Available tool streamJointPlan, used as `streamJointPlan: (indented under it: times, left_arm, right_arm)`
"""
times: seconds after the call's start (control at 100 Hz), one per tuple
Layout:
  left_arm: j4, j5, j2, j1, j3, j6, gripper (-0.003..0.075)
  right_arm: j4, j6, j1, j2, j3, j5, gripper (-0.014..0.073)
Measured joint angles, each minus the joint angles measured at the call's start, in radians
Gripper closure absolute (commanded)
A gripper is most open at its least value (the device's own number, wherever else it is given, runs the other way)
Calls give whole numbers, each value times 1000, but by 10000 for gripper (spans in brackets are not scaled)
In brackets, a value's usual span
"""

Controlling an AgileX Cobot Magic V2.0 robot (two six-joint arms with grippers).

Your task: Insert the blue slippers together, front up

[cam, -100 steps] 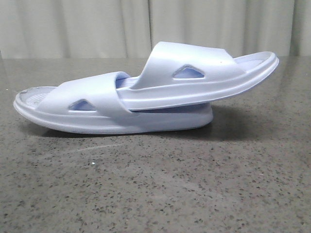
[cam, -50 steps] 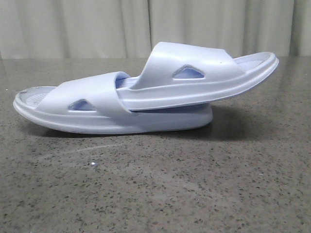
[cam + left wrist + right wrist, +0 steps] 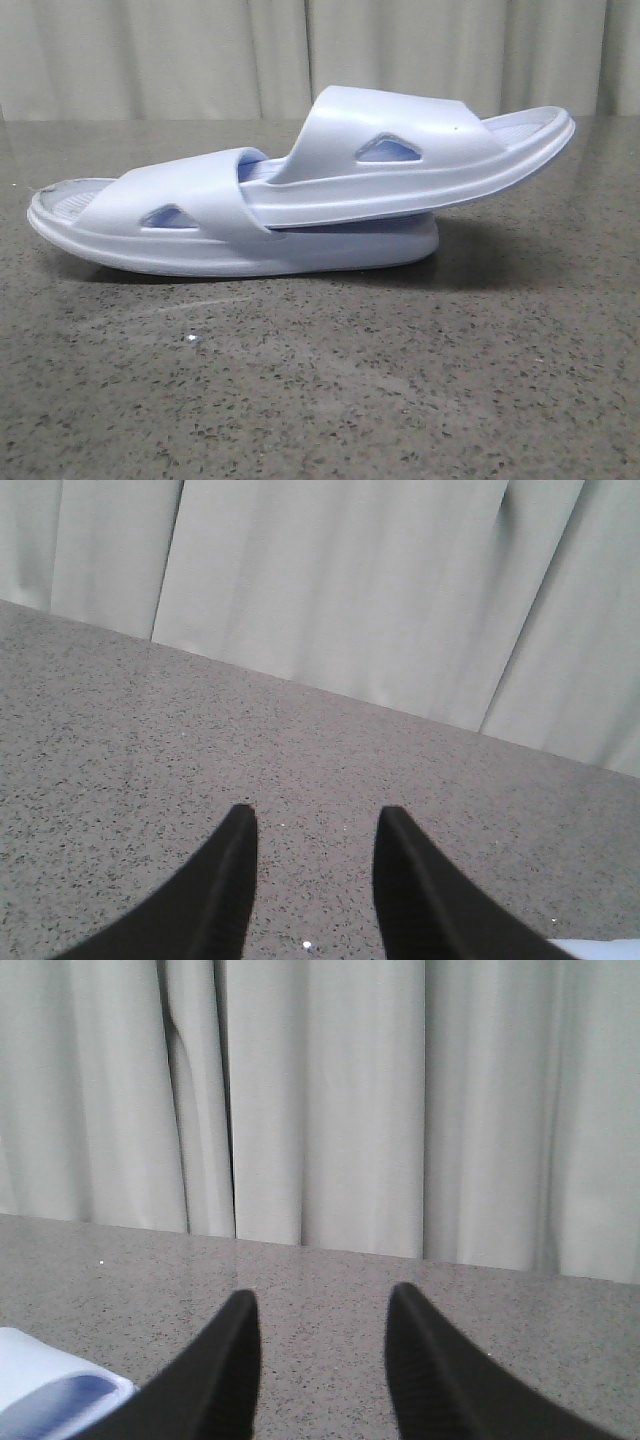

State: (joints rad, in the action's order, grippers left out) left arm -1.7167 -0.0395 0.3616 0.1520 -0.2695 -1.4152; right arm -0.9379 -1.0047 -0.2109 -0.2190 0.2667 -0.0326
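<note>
Two pale blue slippers lie nested on the speckled grey table in the front view. The lower slipper lies flat. The upper slipper is slid under the lower one's strap and tilts up to the right. No gripper shows in the front view. My left gripper is open and empty over bare table, with a slipper's edge at the corner of its view. My right gripper is open and empty, with a slipper's end beside its finger.
Pale grey curtains hang behind the table's far edge. Bare speckled tabletop lies in front of the slippers and on both sides of them.
</note>
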Motion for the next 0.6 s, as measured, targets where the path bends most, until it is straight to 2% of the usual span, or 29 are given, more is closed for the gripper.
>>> streamJointPlan:
  times: [0.08,0.13,0.6]
  left_arm:
    - [0,0,0,0,0,0,696]
    - [0,0,0,0,0,0,705]
    - [-1,0,0,0,2,0,704]
  right_arm:
    - [0,0,0,0,0,-2,646]
    - [0,0,0,0,0,-4,702]
    - [0,-3,0,0,0,-5,701]
